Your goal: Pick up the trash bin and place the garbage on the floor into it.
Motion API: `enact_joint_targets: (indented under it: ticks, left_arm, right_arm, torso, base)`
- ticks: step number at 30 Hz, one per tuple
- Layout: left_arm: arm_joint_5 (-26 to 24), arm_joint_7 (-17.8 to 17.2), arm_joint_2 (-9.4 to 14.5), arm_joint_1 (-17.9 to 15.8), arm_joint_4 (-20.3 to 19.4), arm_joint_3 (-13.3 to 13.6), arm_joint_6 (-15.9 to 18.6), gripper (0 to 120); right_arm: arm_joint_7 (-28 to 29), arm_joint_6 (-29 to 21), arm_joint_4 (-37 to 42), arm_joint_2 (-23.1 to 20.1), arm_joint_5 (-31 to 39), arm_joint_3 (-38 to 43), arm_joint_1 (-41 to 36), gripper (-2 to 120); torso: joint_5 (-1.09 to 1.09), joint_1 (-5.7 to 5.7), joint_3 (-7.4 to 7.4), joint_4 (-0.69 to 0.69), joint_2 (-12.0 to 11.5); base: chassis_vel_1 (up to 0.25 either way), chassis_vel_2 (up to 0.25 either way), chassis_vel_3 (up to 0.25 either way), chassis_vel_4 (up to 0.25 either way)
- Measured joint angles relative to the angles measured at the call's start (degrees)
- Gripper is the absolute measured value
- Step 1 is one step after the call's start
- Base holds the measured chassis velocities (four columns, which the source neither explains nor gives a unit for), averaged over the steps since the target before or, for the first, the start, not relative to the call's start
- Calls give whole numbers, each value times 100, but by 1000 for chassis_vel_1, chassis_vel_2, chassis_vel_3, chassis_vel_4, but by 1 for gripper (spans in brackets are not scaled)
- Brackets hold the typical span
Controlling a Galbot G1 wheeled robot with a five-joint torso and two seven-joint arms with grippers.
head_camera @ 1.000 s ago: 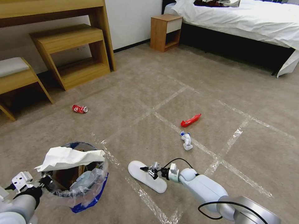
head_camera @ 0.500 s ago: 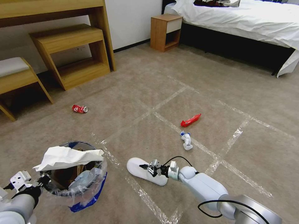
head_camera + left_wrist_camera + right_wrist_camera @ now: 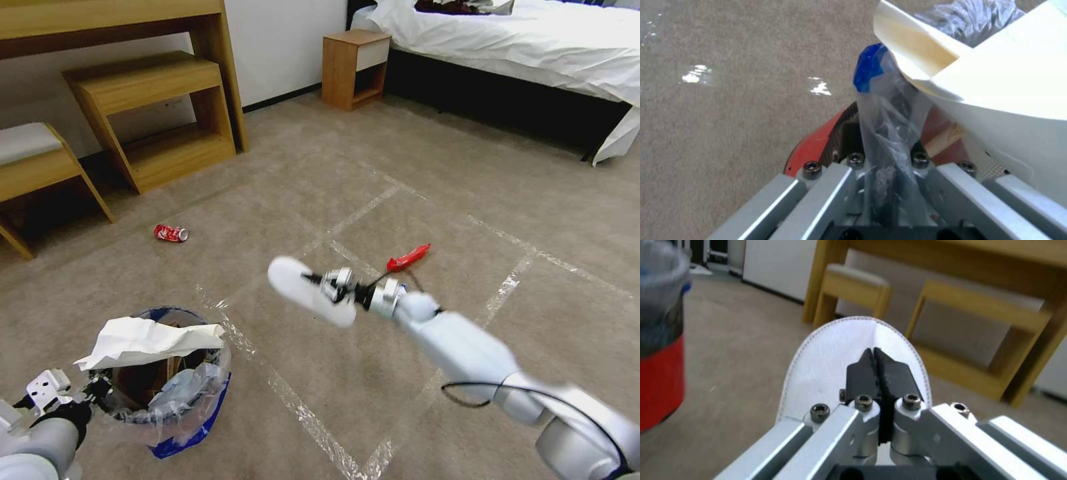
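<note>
My right end effector [image 3: 319, 285] is pressed together on a white slipper [image 3: 303, 290], pinching its edge and holding it off the floor [image 3: 347, 373] at mid-frame in the head view. The slipper's long axis runs from the pinch toward the upper left of the frame, rounded toe leading, tilted slightly upward. My left end effector [image 3: 885, 150] sits at the lower left, clamped on the rim and plastic liner of the trash bin [image 3: 163, 380], which has crumpled white paper [image 3: 147, 339] lying across its mouth. A red can [image 3: 171, 233] lies left of centre and a red wrapper [image 3: 408, 257] just right of centre.
</note>
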Motion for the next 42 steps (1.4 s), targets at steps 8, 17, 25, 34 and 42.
enact_joint_targets:
  ticks: [8,17,25,34,42]
  left_arm:
    - [52,-1,-25,-56,97,63,3,0]
    - [61,17,-51,-95,163,110,15,0]
    - [77,33,-74,-130,202,137,16,0]
    - [95,66,-91,-158,196,156,16,0]
    - [119,106,-109,-141,126,138,16,0]
  right_arm:
    - [30,-141,929,-149,322,31,432,0]
    - [58,-504,2104,-18,769,-234,1031,0]
    - [67,-711,2683,235,818,-568,1136,0]
    - [44,-743,2884,589,722,-1169,1114,0]
    - [45,-746,2800,893,553,-1485,1040,0]
  torso:
    - [0,0,0,1,0]
    - [-1,0,0,1,0]
    - [-2,0,0,0,0]
    - [-1,0,0,0,0]
    - [-1,0,0,0,0]
  base:
    - [0,0,0,0]
    - [0,0,0,0]
    - [0,0,0,0]
    - [0,0,0,0]
    - [0,0,0,0]
